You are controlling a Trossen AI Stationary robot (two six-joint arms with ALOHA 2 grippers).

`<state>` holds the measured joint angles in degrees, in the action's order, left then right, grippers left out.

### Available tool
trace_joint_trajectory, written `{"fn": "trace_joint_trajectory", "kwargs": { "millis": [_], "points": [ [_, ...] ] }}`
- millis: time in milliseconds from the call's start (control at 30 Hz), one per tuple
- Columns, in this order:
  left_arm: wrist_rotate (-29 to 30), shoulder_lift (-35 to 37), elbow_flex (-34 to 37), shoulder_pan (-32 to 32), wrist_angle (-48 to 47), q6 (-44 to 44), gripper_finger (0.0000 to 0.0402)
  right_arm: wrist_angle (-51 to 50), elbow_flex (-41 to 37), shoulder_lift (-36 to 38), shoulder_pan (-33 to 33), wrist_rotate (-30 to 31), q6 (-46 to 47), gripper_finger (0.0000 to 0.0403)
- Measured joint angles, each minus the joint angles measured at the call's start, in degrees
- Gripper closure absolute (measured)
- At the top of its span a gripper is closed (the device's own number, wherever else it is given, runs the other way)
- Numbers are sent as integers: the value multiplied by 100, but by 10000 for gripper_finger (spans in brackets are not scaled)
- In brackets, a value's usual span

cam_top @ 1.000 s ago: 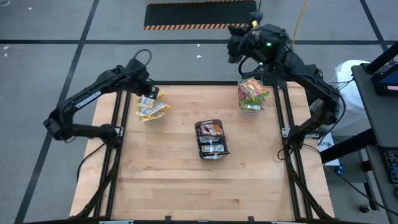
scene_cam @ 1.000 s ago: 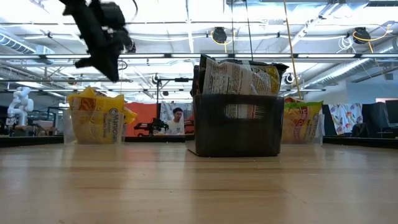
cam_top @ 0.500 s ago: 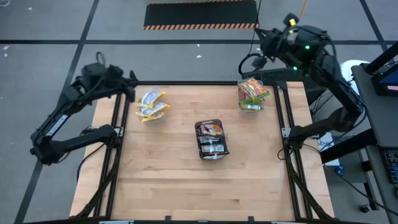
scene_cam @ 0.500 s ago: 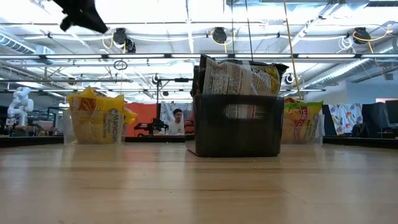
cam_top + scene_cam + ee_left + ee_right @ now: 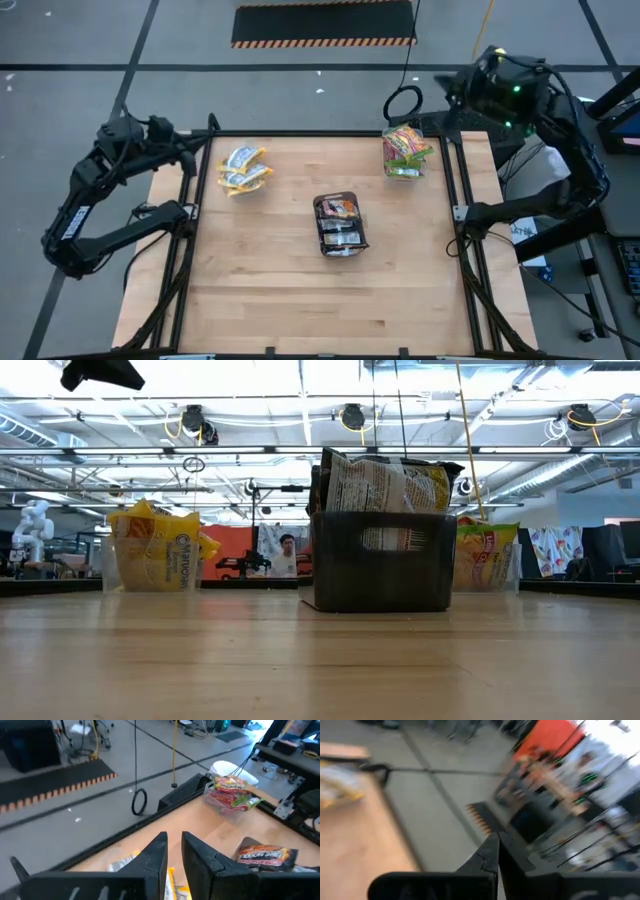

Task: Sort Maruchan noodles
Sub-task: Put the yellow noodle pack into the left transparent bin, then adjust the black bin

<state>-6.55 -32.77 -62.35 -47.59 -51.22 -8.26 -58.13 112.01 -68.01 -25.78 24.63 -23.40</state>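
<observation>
Yellow Maruchan noodles (image 5: 243, 168) stand in a clear tub at the table's far left, also in the low view (image 5: 155, 550). Green-edged orange-pink packets (image 5: 405, 150) fill a clear tub at the far right (image 5: 230, 795). Dark packets (image 5: 340, 223) lie in the dark tray (image 5: 385, 565) at mid-table. My left gripper (image 5: 190, 140) hangs over the table's far-left corner, left of the yellow tub; its fingers (image 5: 173, 840) are a little apart with nothing between them. My right gripper (image 5: 455, 88) is beyond the far-right corner, shut (image 5: 497, 840) and holding nothing.
Black frame rails (image 5: 190, 230) run along the table's sides. A cable loop (image 5: 403, 102) and a hazard-striped mat (image 5: 322, 22) lie on the floor beyond the far edge. Bare wood (image 5: 330, 300) covers the near half. A person (image 5: 287, 545) sits far back in the room.
My left gripper has drawn back from above the yellow tub toward the table's left edge and risen, tipping up toward level. My right gripper has moved along beyond the table's far edge toward the right, past the table's corner, rolling as it went. The packets have stayed put.
</observation>
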Motion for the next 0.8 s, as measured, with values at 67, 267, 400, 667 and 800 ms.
{"fn": "trace_joint_trajectory", "kwargs": {
  "millis": [67, 267, 400, 667, 800],
  "points": [
    [-92, -22, 0, 0, -210, -183, 341, -435, -69, 4, 0, -376, 311, 403],
    [-688, -172, 0, 44, -780, -374, 341, -775, -994, 54, 63, -1441, 777, 403],
    [-1413, -267, 0, 277, -915, -428, 341, -658, -1731, 67, 267, -1587, 804, 403],
    [-1438, -628, 0, 1200, -910, -717, 341, -636, -2642, 71, 861, -1589, 1701, 403],
    [-1177, -1145, 0, 1838, -905, -815, 341, -638, -2859, 72, 1141, -1590, 2313, 403]
  ]
}}
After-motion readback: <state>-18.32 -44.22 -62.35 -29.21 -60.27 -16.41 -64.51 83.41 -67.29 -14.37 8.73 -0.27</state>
